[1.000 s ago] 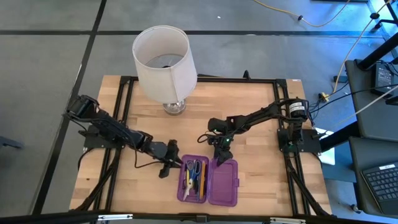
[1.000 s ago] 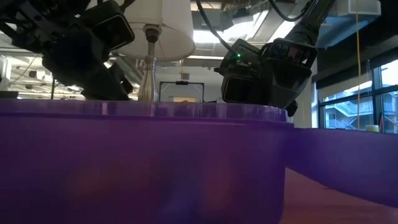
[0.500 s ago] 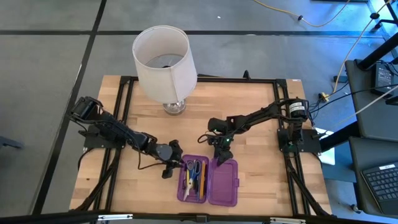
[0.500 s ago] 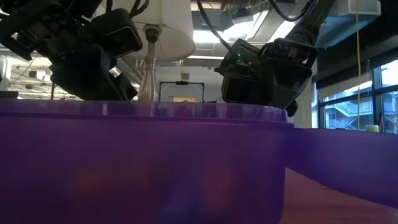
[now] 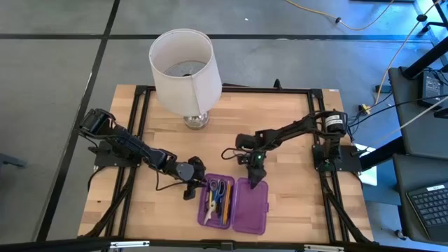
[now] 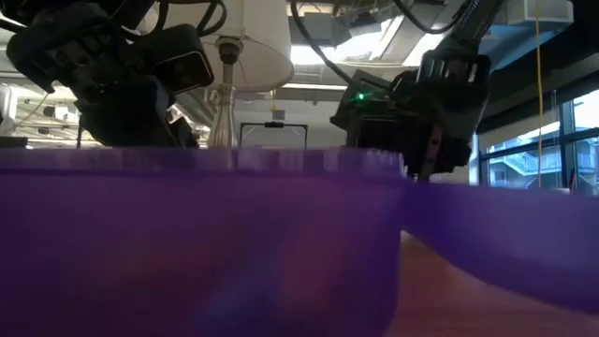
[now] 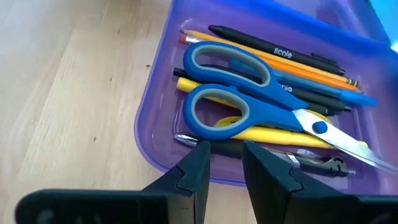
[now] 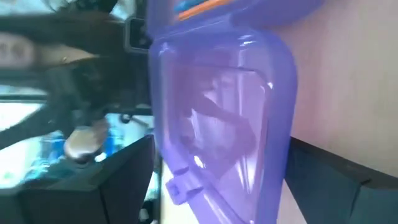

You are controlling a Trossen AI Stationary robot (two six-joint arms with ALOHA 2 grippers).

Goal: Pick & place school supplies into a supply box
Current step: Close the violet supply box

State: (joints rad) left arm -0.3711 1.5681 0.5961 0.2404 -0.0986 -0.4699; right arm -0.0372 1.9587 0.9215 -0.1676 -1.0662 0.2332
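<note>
A: Status, supply box (image 5: 234, 205)?
B: Purple case lies open near the table's (image 5: 294, 133) front edge, between both arms. Filled half on the left-arm side, lid half (image 5: 250, 206) on the right-arm side. The lid (image 8: 217, 118) lies flat, not tilted up.

A: Contents?
B: School supplies are inside the filled half. Blue-handled scissors (image 7: 249, 102) lie on top; orange pencil (image 7: 273, 62), yellow pencil (image 7: 261, 130) and dark pens (image 7: 280, 53) sit under and beside them.

A: Left gripper?
B: Left gripper (image 5: 189, 190) is just beside the filled half's outer wall, low over the table. Left wrist view: fingers (image 7: 193, 171) stand a narrow gap apart, nothing between them, tips by the box rim.

A: Right gripper?
B: Right gripper (image 5: 253, 176) is at the lid half's far end. Fingers (image 8: 118, 180) are spread wide, one on each side of the lid. Contact w/ the lid: can't tell.

A: Other items?
B: White-shaded lamp (image 5: 182, 66) at the table's rear, well apart from the box.
</note>
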